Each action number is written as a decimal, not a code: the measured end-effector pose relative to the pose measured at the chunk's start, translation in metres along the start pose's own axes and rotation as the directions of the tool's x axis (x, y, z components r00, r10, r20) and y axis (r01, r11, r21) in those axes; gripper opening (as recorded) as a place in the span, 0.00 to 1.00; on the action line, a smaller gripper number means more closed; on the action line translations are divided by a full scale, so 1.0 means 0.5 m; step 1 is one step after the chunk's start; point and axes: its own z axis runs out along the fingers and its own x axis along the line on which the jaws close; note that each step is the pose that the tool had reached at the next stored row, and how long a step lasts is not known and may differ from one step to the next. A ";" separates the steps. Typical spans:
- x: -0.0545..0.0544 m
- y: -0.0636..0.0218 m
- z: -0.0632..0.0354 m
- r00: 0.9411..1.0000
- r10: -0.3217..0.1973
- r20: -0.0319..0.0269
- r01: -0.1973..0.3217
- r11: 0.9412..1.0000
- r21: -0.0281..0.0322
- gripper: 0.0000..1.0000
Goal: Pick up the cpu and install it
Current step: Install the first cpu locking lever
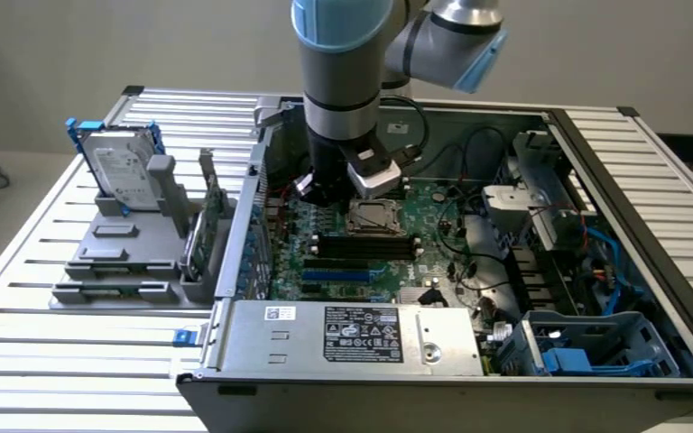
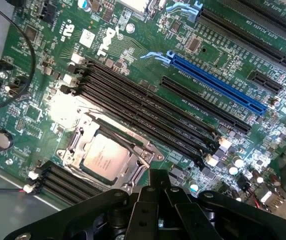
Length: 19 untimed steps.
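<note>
The cpu [image 2: 104, 158], a small square chip with a pale silvery top, lies flat inside the metal-framed socket [image 2: 75, 145] on the green motherboard [image 2: 133, 35]. In the exterior view the cpu [image 1: 377, 216] sits in the middle of the open computer case, just beside the arm's tool. My gripper [image 2: 158, 176] hovers close above the board next to the socket. Its black fingers are shut together and hold nothing. In the exterior view the gripper [image 1: 322, 188] hangs low inside the case under the arm's wrist.
Black memory slots [image 2: 148, 107] and a blue expansion slot [image 2: 218, 82] run beside the socket. The case walls [image 1: 250, 207], the power supply [image 1: 335, 336] and cables [image 1: 467, 225] crowd the board. A hard drive [image 1: 124, 171] in a blue frame stands on a grey fixture [image 1: 118, 262] at the exterior view's left.
</note>
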 end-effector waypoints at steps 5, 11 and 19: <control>0.006 -0.003 -0.026 1.000 0.011 0.002 -0.011 1.000 -0.004 0.11; 0.007 0.005 -0.043 1.000 0.027 0.005 -0.027 1.000 -0.005 0.11; 0.017 0.022 -0.044 1.000 0.029 0.005 -0.029 1.000 -0.005 0.11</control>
